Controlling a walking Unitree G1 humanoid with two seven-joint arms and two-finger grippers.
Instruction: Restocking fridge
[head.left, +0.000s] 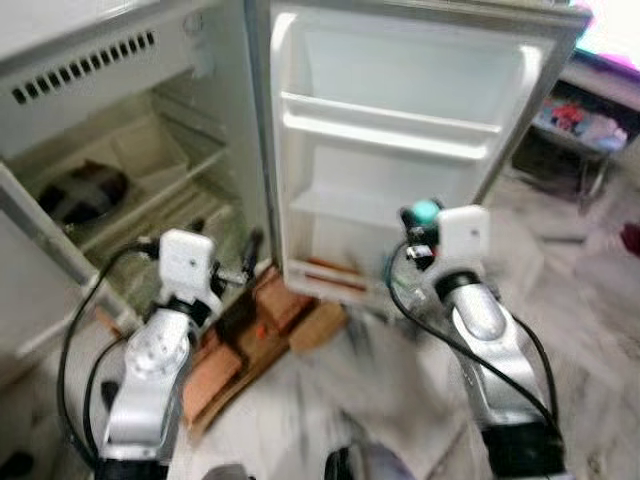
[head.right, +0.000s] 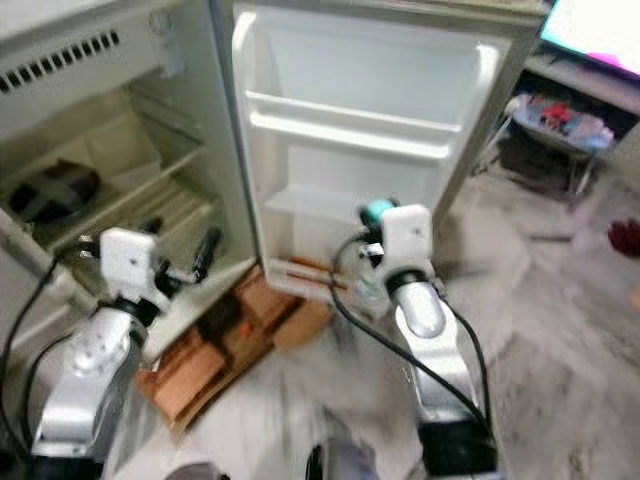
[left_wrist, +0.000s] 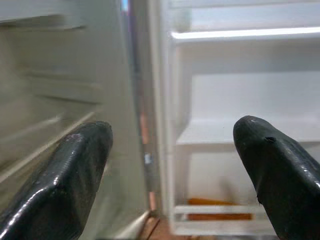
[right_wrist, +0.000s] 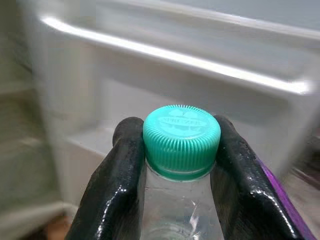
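The right gripper grasps one clear bottle by the neck under its green cap, upright at twelve o'clock before the open fridge door, likely bound for its two shelves. The left gripper spreads empty, fingers apart.

Head stereo downward; wrist cams close; all share fridge door.

Both silver arms reach forward, the left gripper with fingers spread apart, the right gripper pinched closed.
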